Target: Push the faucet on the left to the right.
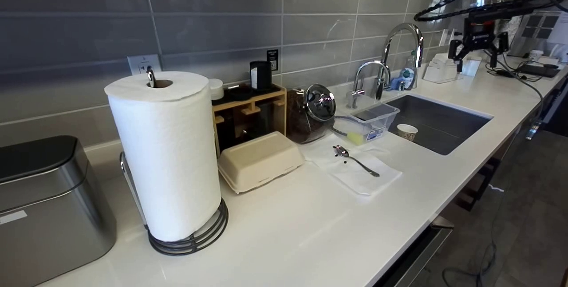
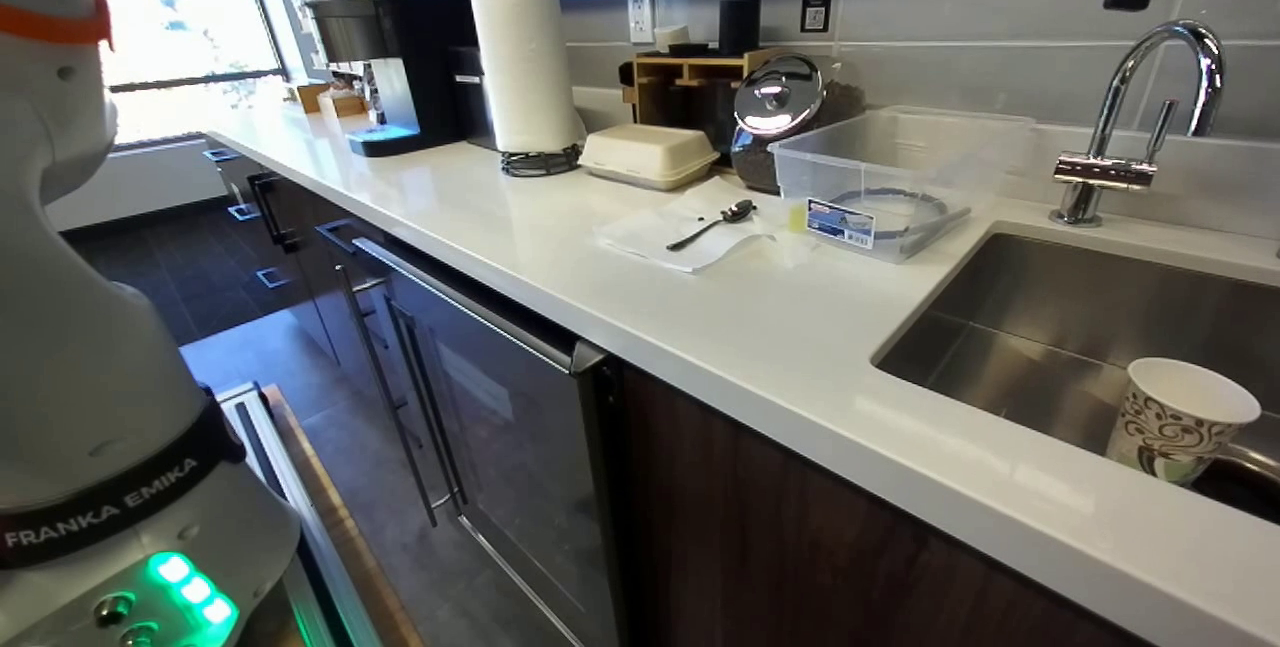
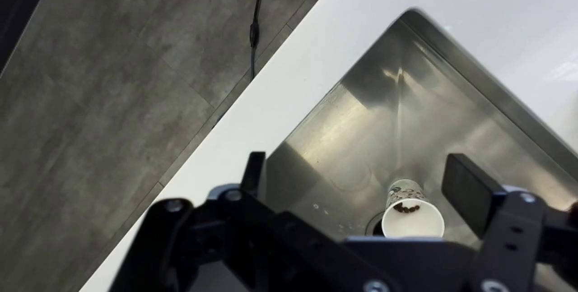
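The faucet (image 1: pixel 420 46) is the shorter chrome one with an arched spout. It stands behind the sink against the tiled wall, to the left of the taller faucet in an exterior view. It is out of view in the wrist view. My gripper (image 1: pixel 476 62) hangs in the air to the right of the faucet in that exterior view, apart from it. In the wrist view my gripper (image 3: pixel 361 177) has its fingers wide apart with nothing between them, high over the sink. In an exterior view only the finger tips show at the top right edge.
A taller chrome faucet stands beside the shorter one. A soap bottle (image 1: pixel 407 74) stands close behind it. The sink (image 3: pixel 375 116) holds a patterned paper cup (image 3: pixel 411 215). A clear plastic bin (image 2: pixel 900 167) sits at the sink's edge. A paper-towel roll (image 1: pixel 171 158) stands further along.
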`<state>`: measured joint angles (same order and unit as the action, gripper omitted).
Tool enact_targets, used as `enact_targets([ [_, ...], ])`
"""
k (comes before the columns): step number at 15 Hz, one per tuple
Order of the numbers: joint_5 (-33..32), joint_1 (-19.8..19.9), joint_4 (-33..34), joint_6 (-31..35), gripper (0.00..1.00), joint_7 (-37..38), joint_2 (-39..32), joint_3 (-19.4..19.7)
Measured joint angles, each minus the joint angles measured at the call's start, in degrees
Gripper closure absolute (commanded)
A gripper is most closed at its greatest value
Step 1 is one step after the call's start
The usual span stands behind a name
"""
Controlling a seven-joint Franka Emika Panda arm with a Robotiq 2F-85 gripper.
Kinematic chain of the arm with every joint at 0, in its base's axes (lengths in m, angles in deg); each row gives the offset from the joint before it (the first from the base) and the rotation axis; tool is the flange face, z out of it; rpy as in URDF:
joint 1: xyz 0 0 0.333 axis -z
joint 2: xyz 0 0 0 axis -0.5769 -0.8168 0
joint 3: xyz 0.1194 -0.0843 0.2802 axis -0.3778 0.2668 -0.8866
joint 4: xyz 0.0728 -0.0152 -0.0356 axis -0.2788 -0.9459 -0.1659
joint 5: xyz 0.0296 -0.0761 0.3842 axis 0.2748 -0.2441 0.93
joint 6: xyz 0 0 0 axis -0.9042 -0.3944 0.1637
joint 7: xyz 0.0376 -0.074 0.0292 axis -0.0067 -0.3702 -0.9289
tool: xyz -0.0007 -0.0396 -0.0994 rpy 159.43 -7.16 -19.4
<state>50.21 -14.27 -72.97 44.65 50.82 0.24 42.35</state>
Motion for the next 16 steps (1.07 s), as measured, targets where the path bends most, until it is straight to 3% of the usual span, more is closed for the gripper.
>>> enact_targets([
  [16, 5.8, 0.9, 3.4, 4.8, 0.00, 1.7, 0.1, 0.0],
])
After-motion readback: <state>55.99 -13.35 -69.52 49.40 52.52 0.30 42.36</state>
